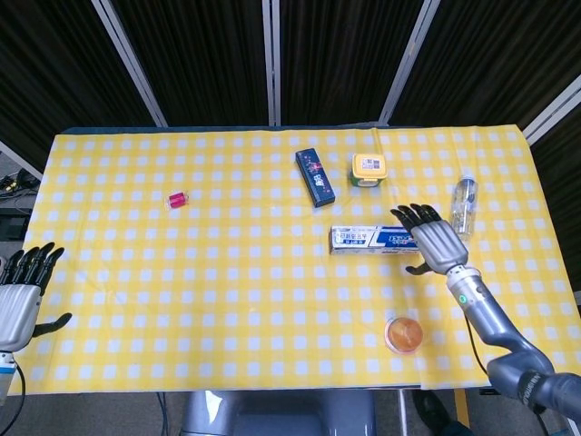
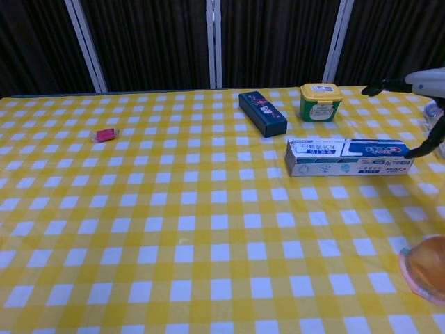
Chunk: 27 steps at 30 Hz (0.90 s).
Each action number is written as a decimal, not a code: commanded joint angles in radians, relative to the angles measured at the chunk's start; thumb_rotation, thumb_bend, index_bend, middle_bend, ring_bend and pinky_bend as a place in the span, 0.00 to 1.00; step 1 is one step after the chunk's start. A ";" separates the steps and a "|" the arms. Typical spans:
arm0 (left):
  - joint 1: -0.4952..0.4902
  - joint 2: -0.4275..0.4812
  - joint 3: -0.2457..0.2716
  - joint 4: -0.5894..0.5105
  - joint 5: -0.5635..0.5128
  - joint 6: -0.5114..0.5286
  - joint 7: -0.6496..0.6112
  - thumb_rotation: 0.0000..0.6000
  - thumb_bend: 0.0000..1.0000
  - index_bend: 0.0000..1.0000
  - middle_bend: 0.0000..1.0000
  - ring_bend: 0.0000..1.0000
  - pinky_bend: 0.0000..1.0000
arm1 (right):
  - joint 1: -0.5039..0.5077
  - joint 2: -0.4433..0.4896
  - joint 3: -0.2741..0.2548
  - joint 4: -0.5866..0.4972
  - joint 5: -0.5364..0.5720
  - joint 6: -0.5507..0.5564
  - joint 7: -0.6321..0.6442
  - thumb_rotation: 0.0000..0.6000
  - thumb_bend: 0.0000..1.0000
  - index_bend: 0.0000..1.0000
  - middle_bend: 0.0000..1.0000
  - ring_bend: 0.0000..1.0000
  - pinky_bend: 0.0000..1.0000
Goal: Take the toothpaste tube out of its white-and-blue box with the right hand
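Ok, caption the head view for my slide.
Open right hand above one end of the white-and-blue toothpaste box on the yellow checked tablecloth; left hand idle at the edge.

The desk [image 1: 227,272] is covered with a yellow-and-white checked cloth and fills most of the head view. At upper centre lie a dark blue box [image 1: 315,176] set at a slant and, just to its right, a yellow-lidded green tub [image 1: 369,169]; below them the white-and-blue toothpaste box [image 1: 374,240] lies lengthwise, with a clear bottle [image 1: 465,205] lying towards the right edge. A small red item [image 1: 176,199] sits alone at upper left, and a round orange-lidded container [image 1: 403,333] rests at lower right.
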 commanded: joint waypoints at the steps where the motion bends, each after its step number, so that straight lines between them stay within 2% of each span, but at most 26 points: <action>1: -0.005 -0.003 -0.004 0.002 -0.009 -0.008 0.004 1.00 0.00 0.00 0.00 0.00 0.00 | 0.060 -0.086 0.020 0.091 0.072 -0.065 -0.027 1.00 0.00 0.07 0.09 0.00 0.11; 7: -0.009 -0.004 -0.004 0.001 -0.018 -0.016 0.008 1.00 0.00 0.00 0.00 0.00 0.00 | 0.113 -0.182 0.018 0.193 0.171 -0.117 -0.089 1.00 0.00 0.12 0.13 0.05 0.14; 11: -0.010 -0.001 -0.005 -0.001 -0.021 -0.017 0.000 1.00 0.00 0.00 0.00 0.00 0.00 | 0.123 -0.209 0.013 0.206 0.199 -0.108 -0.117 1.00 0.02 0.15 0.17 0.09 0.17; 15: -0.012 0.004 -0.005 -0.004 -0.023 -0.021 -0.013 1.00 0.00 0.00 0.00 0.00 0.00 | 0.129 -0.241 0.003 0.224 0.211 -0.080 -0.151 1.00 0.07 0.22 0.23 0.15 0.22; 19: -0.013 0.008 -0.004 -0.006 -0.021 -0.023 -0.022 1.00 0.00 0.00 0.00 0.00 0.00 | 0.130 -0.272 0.000 0.245 0.220 -0.051 -0.164 1.00 0.14 0.34 0.36 0.28 0.29; 21: -0.014 0.009 -0.002 -0.006 -0.021 -0.027 -0.028 1.00 0.00 0.00 0.00 0.00 0.00 | 0.125 -0.289 0.000 0.253 0.219 -0.027 -0.162 1.00 0.18 0.37 0.41 0.32 0.33; 27: -0.018 0.011 0.002 -0.005 -0.024 -0.039 -0.034 1.00 0.00 0.00 0.00 0.00 0.00 | 0.114 -0.311 -0.005 0.266 0.172 0.034 -0.116 1.00 0.26 0.40 0.45 0.36 0.41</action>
